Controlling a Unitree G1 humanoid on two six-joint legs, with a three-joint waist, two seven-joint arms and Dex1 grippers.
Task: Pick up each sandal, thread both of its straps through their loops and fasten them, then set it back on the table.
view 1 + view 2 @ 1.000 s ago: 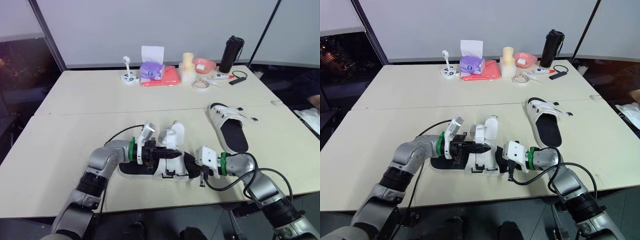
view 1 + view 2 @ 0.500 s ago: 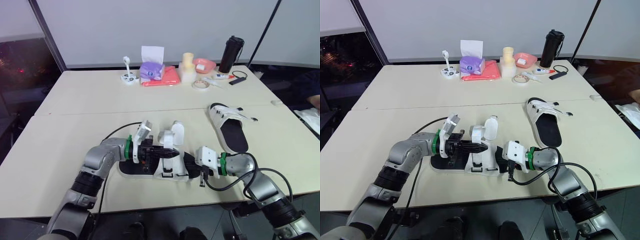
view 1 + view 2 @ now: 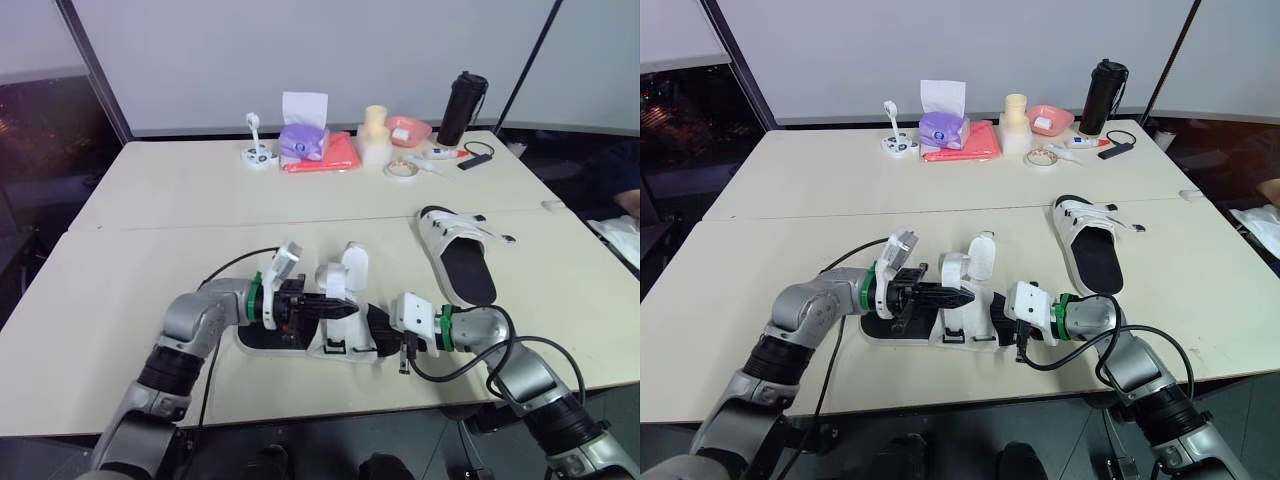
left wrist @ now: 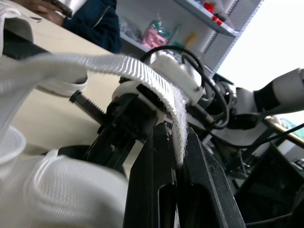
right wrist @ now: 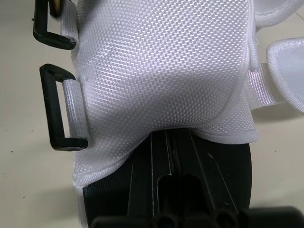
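A sandal (image 3: 335,335) with a black sole and white straps lies near the table's front edge. My left gripper (image 3: 343,309) reaches in from the left and is shut on one white strap (image 4: 176,124), which is pinched between the fingers (image 4: 156,156). The other strap lies stretched out toward the back. My right gripper (image 3: 380,326) comes in from the right, shut on the sandal's end under the white mesh upper (image 5: 166,71). Two black loops (image 5: 54,114) sit at that upper's edge. The second sandal (image 3: 455,250) lies flat to the right, farther back.
Along the far edge stand a purple tissue box (image 3: 303,138) on a red cloth (image 3: 330,155), a pink bowl (image 3: 408,130), a tape roll (image 3: 402,171) and a black bottle (image 3: 463,108). A person's dark sleeve (image 3: 625,185) shows at the right edge.
My left forearm has drawn back a little to the left, still pinching the strap. The sandal and the right arm have stayed put.
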